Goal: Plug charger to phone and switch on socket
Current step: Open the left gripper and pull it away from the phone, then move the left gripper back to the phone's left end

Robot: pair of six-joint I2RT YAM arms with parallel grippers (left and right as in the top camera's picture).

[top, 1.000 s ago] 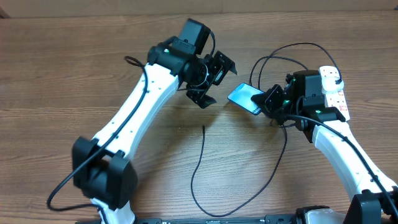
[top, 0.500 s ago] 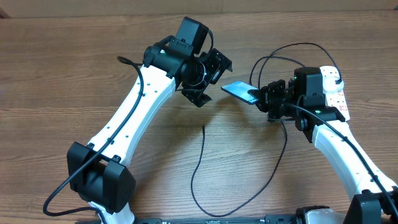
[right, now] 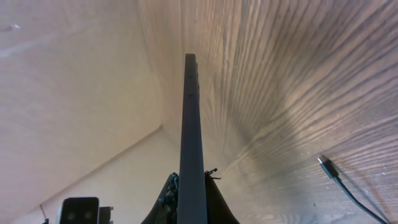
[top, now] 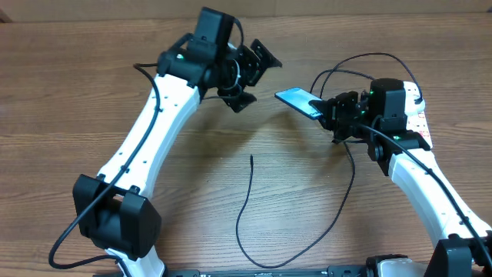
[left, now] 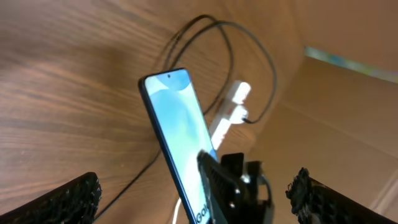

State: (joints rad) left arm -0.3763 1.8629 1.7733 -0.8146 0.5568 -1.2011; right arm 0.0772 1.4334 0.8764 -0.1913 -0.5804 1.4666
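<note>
While the right gripper (top: 326,114) stays clamped on one short end of the slim smartphone with the light blue screen (top: 296,101), it has lifted that phone clear of the brown wooden table (top: 92,92) and levelled it out. The left gripper (top: 257,77), jaws wide apart and empty, has swung away to the left of the phone. The long thin black charger cable (top: 250,173) lies untouched, robot-side of the phone. The white oblong power strip with red switches (top: 417,115) sits right of the phone. My read: the phone's presented, nobody's got the plug yet
</note>
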